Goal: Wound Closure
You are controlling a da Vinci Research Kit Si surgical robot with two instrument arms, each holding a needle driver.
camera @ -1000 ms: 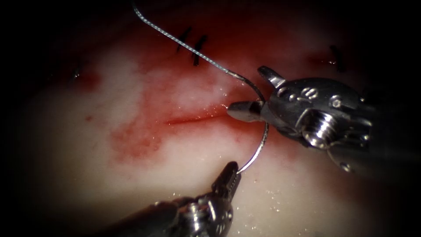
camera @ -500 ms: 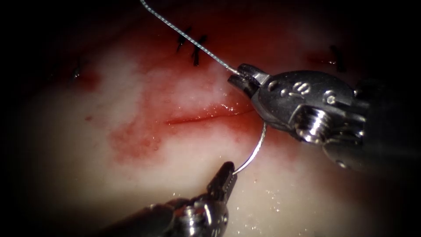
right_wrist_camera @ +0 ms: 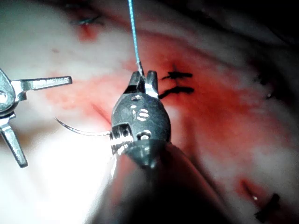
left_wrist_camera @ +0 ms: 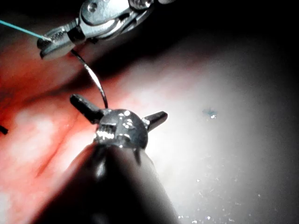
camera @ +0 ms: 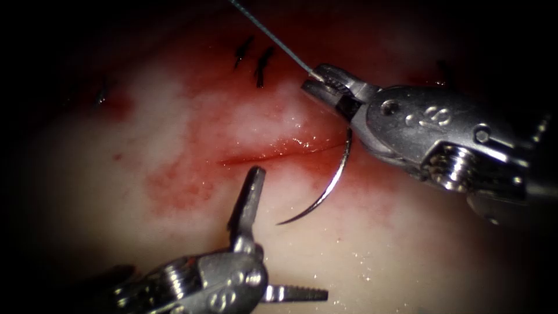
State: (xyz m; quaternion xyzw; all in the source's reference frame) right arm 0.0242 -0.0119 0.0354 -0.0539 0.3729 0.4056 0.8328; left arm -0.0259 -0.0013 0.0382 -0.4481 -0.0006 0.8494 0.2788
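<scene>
- Tissue [camera: 104,192], left third of endoscope frame: pale surface with a red patch and a dark stitch in its upper part, left tool over its bottom; widest open room for moving is here and along the bottom. Frame edges go dark, so anything out there can't be judged.
- Left tool [camera: 264,232], lower centre-left: jaws spread wide, one pointing up toward the cut, one lying flat toward the right; holds nothing. Risk (judgement): the raised jaw stands near the cut's left end and could scrape the tissue if it dips.
- Cut [camera: 273,152], centre: thin horizontal line in red fluid [camera: 180,186]; finished stitches [camera: 256,61] sit above it, upper centre.
- Needle [camera: 325,189], centre, just right of the left tool: arcs down from the right tool, point free above the pale tissue below the cut, not in the tissue. Point is close to the left tool's open jaws, so a snag or knock is possible there.
- Thread [camera: 273,38]: runs from the needle's rear end off the top edge; taut-looking, near the stitches, could catch on them.
- Right tool [camera: 325,87], upper right: jaws pinched on the needle at its thread end. Judgement: a grip that far back leaves the long curve free to swivel. Its bulky body crowds the right side; little room there.
</scene>
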